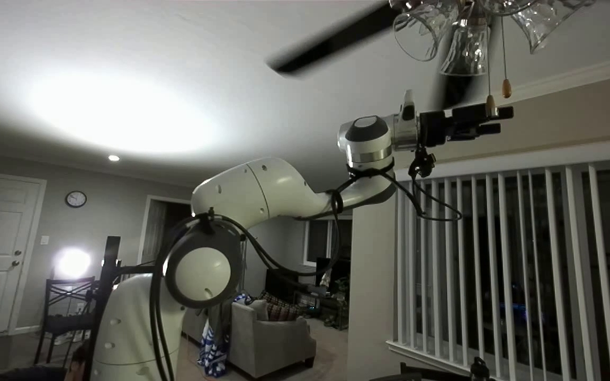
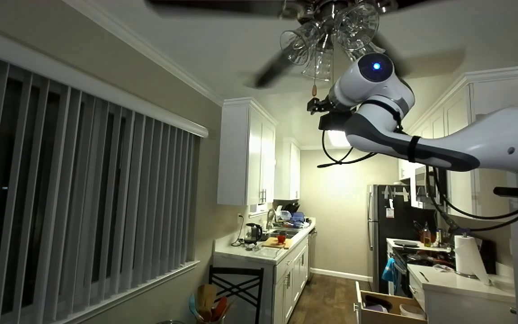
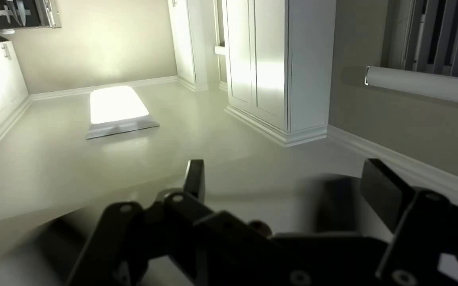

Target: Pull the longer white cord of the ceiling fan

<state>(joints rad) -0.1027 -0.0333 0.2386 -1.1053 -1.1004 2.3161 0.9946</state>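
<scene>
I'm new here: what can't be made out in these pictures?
Ceiling fan: top edge cuts it off in both exterior views.
Fan blades: motion blur smears them in the wrist view.
Longer white cord: its knob overlaps the tool in an exterior view; contact is unclear.

Free air lies below the black two-fingered hand [image 3: 286,182], jaws wide apart. Overhead, the dark broad-bladed ceiling fan [image 2: 328,24] (its sweep blurred) and clear glass lamp shades [image 1: 466,50] block the way. In an exterior view a thin pale cord [image 1: 489,82] with tan knob [image 1: 491,106] crosses the hand; contact is unclear.
</scene>
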